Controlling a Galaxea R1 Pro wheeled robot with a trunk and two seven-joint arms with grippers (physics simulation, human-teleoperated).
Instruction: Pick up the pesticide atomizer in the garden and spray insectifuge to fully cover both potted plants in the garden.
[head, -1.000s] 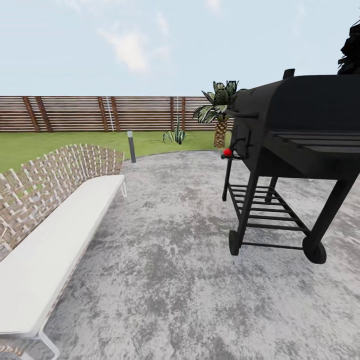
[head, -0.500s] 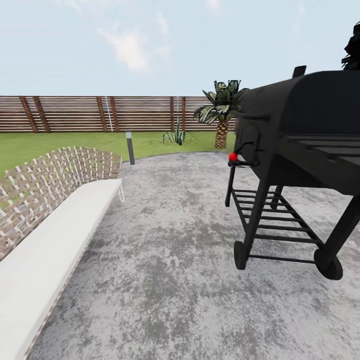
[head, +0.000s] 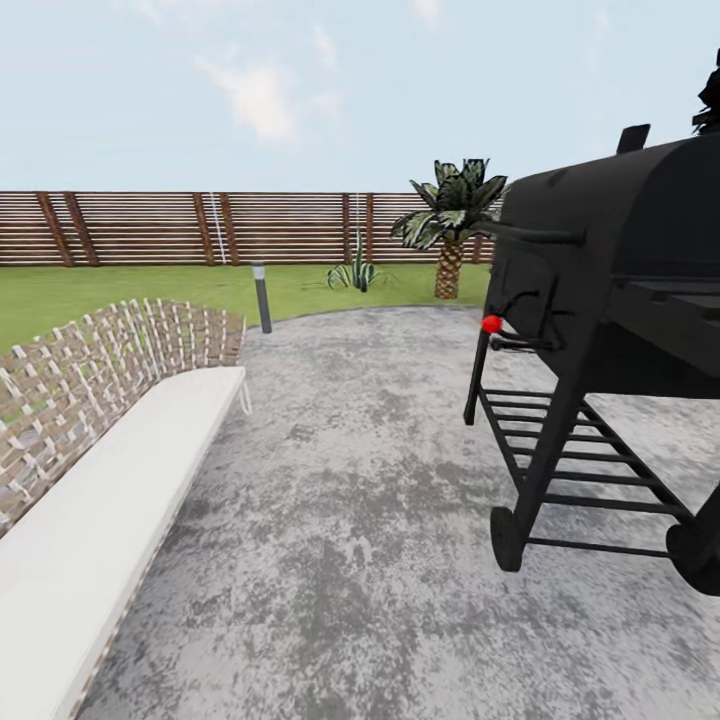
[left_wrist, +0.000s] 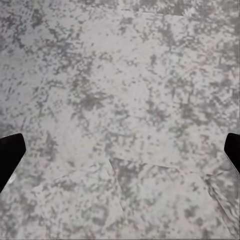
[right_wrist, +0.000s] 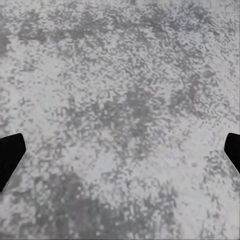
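Head view: grey patio (head: 350, 480) underfoot, black barbecue (head: 610, 330) at 3 o'clock, woven bench (head: 100, 450) at 9, lawn (head: 120, 285) and fence (head: 200, 228) at 12. Left gripper (left_wrist: 120, 155) and right gripper (right_wrist: 120, 155) spread wide, empty, over paving.

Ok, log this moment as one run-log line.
phase: in transit on patio | left gripper: open, empty | right gripper: open, empty | grill right | bench left

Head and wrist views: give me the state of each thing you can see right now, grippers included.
Left gripper: open, empty, over the paving.
Right gripper: open, empty, over the paving.
Black grill: lid shut, standing on the patio.
Bench: unoccupied.
Lamp post: upright at the lawn's edge.
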